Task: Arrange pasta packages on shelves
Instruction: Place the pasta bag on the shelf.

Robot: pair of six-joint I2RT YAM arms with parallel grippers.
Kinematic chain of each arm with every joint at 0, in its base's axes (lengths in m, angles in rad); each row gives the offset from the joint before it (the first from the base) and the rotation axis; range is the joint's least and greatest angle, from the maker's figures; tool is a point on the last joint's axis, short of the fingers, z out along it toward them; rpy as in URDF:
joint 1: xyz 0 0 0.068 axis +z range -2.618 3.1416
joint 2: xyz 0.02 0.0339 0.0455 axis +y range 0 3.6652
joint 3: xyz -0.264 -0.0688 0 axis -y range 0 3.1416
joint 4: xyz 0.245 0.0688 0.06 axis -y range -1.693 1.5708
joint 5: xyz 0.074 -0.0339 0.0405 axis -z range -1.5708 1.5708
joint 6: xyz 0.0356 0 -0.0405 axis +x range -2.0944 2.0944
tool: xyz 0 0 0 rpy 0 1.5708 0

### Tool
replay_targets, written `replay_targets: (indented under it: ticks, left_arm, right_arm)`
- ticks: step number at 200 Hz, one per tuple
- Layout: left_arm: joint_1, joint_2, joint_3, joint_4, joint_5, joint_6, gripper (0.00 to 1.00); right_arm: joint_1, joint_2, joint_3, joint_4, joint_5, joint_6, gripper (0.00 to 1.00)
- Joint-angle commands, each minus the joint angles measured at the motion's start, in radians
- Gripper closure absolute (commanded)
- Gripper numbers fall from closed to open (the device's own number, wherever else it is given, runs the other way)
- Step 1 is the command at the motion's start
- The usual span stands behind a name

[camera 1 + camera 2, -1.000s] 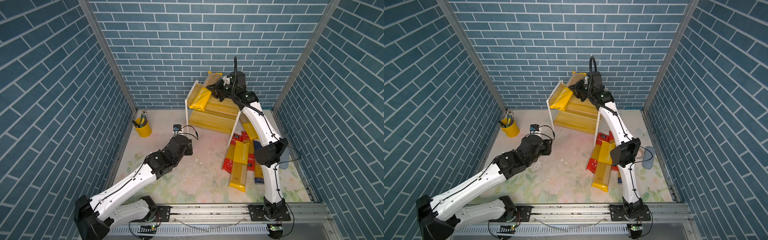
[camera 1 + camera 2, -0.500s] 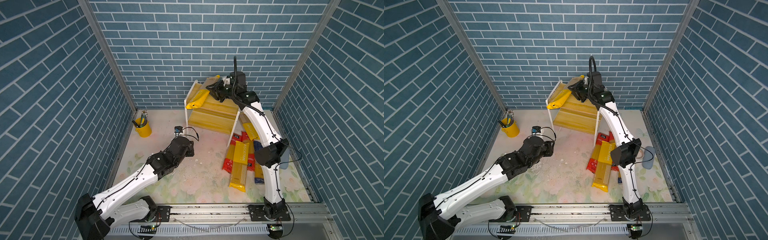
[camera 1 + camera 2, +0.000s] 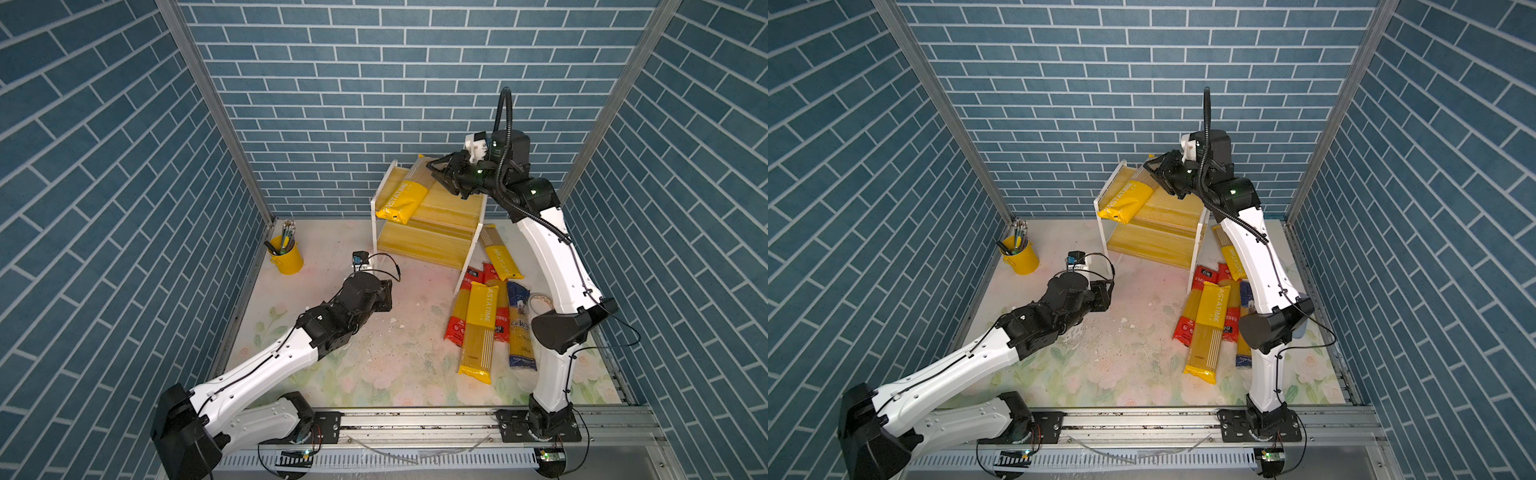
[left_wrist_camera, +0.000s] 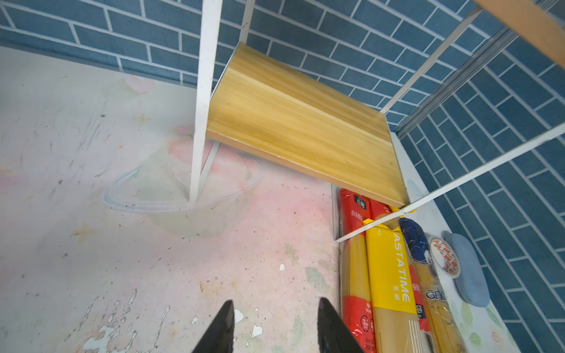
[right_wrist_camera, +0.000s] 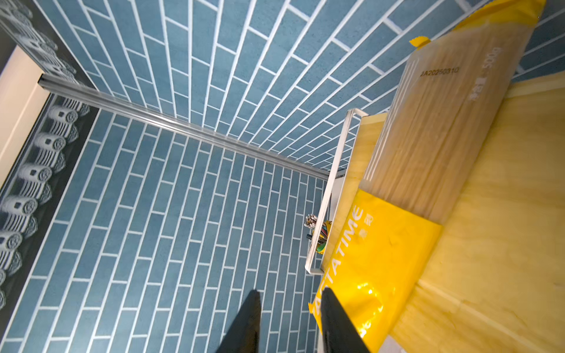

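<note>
Along the far edge of the bench [image 3: 365, 365], right of its middle: rack [image 3: 424, 245] of two yellowish wooden boards between white side frames, upright.
Top board [image 3: 453, 203]: carries one bag on its left part.
Shelved PASTATIME bag [image 3: 405, 197]: lies flat and lengthwise, tan end toward the far edge, yellow end jutting past the board's near edge.
Right hand [image 3: 438, 172]: hovers over the far right part of the top board, just beside the tan end of that bag; jaws partly apart, only wall between the fingertips in the wrist view, nothing gripped; contact with the bag impossible to tell.
Left hand [image 4: 276, 302]: hangs low over the middle of the bench, pointed toward the lower board [image 4: 299, 122]; jaws partly apart, bare bench between them, nothing gripped.
Leaning PASTATIME bag [image 3: 500, 259]: just beside the rack's right frame, tan end toward the far edge, yellow end over the pile.
Pile near the right edge, in front of the rack's right frame: four bags lying lengthwise, side by side and overlapping.
Upper PASTATIME bag [image 3: 478, 332]: rests on top of the pile.
Left red-ended bag [image 3: 459, 307]: partly under it, on the pile's left.
Right red-ended bag [image 3: 500, 324]: mostly covered, between it and the blue-ended bag [image 3: 519, 332].
Pencil cup [image 3: 286, 262]: yellow, upright, near the far left corner.
Tape roll [image 4: 443, 256] and blue-grey pad [image 4: 467, 275]: by the right edge, just beside the pile.
</note>
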Motion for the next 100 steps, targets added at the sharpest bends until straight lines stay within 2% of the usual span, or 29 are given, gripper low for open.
replay_targets:
  ticks: [1,18,54,76,100]
  left_arm:
    - [-0.004,0.006,-0.012,0.071,0.011,0.041,0.52]
    - [-0.025,0.019,0.003,0.09,0.007,0.075,0.47]
    - [-0.107,0.082,0.043,0.146,-0.018,0.153,0.28]
    - [-0.18,0.151,0.076,0.178,-0.055,0.216,0.21]
    - [-0.229,0.264,0.12,0.223,0.03,0.247,0.2]
  right_arm:
    - [0.0,-0.093,-0.099,-0.035,-0.016,-0.16,0.65]
    - [-0.001,-0.175,-0.181,-0.085,0.039,-0.261,0.65]
    - [-0.006,-0.381,-0.403,-0.149,0.189,-0.416,0.64]
    - [-0.042,-0.496,-0.555,-0.123,0.151,-0.478,0.62]
    - [-0.118,-0.635,-0.76,-0.093,0.151,-0.476,0.62]
